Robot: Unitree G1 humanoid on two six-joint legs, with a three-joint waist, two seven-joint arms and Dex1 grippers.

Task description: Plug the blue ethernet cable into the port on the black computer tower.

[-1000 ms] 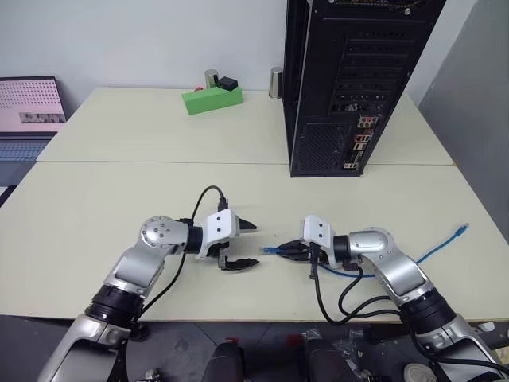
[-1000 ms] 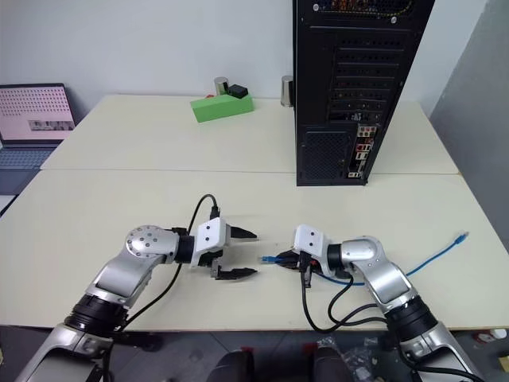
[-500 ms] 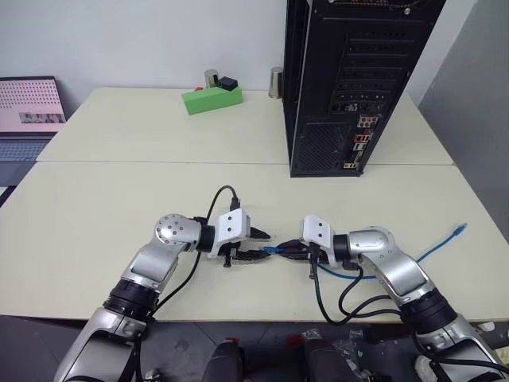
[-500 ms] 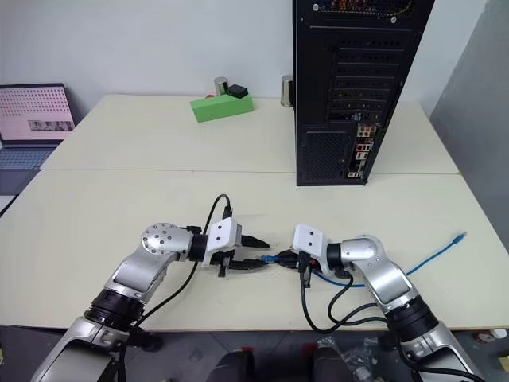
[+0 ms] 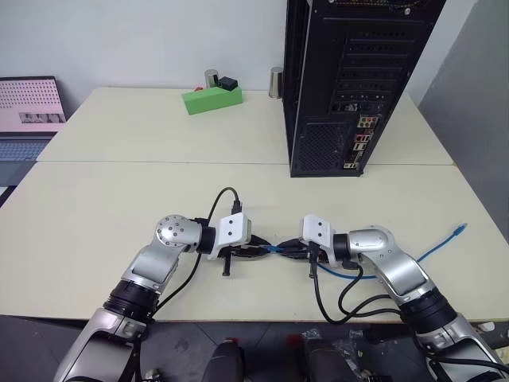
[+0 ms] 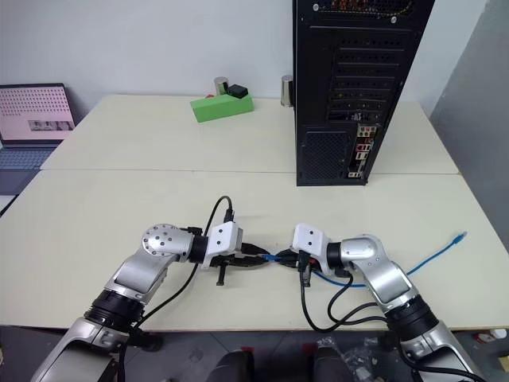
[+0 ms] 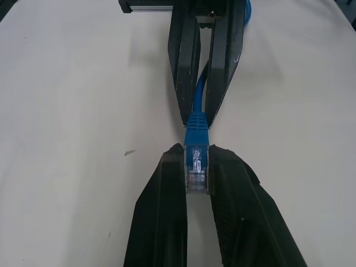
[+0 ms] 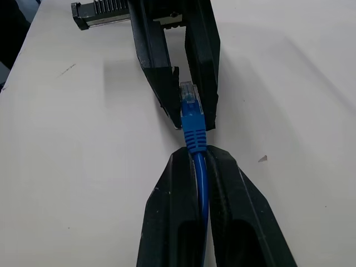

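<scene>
The blue ethernet cable trails across the table's right side, its far plug lying loose near the right edge. Near the front middle, my two grippers meet tip to tip. My left gripper is shut on the cable's clear plug. Facing it, my right gripper is shut on the blue cord just behind the plug's boot. The black computer tower stands upright at the back right, rear panel with small coloured jacks turned toward me, well beyond both grippers.
A green box and two metal cylinders sit at the back of the table. A laptop is at the far left. Black robot cables loop over the table's front edge by my right arm.
My left gripper moved right up to the plug and closed on it. My right gripper stayed where it was, still gripping the cord.
</scene>
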